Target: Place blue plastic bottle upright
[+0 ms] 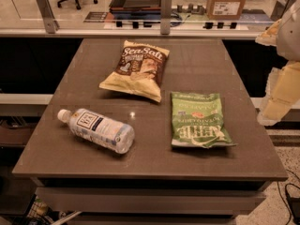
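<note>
The blue plastic bottle [97,129] lies on its side at the front left of the brown table [197,64]. It is clear plastic with a pale label bearing a dark square logo. Its white cap points to the back left. My gripper [275,108] hangs at the right edge of the view, beyond the table's right side and far from the bottle, with nothing seen in it.
A brown and yellow Sea Salt chip bag [138,69] lies at the middle back of the table. A green chip bag [198,119] lies at the front right. A glass-railed ledge [140,29] runs behind the table, with a cardboard box [227,1] beyond it.
</note>
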`<action>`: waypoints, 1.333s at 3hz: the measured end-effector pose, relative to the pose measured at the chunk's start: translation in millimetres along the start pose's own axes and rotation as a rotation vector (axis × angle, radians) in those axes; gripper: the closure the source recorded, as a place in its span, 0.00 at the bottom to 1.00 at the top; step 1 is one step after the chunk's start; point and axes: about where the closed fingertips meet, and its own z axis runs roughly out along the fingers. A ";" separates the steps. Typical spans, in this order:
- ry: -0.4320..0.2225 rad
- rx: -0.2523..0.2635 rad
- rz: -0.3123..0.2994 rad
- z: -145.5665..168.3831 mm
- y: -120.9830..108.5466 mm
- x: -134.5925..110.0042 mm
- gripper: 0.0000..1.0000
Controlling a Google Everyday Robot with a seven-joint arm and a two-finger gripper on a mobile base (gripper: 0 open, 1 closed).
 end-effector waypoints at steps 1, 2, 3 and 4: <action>0.000 0.000 0.000 -0.1 0.0 0.0 0.00; -0.007 -0.008 -0.001 4.0 2.6 -10.0 0.00; -0.008 -0.009 -0.001 4.4 2.8 -10.6 0.00; -0.024 -0.062 0.011 22.8 16.1 -36.1 0.00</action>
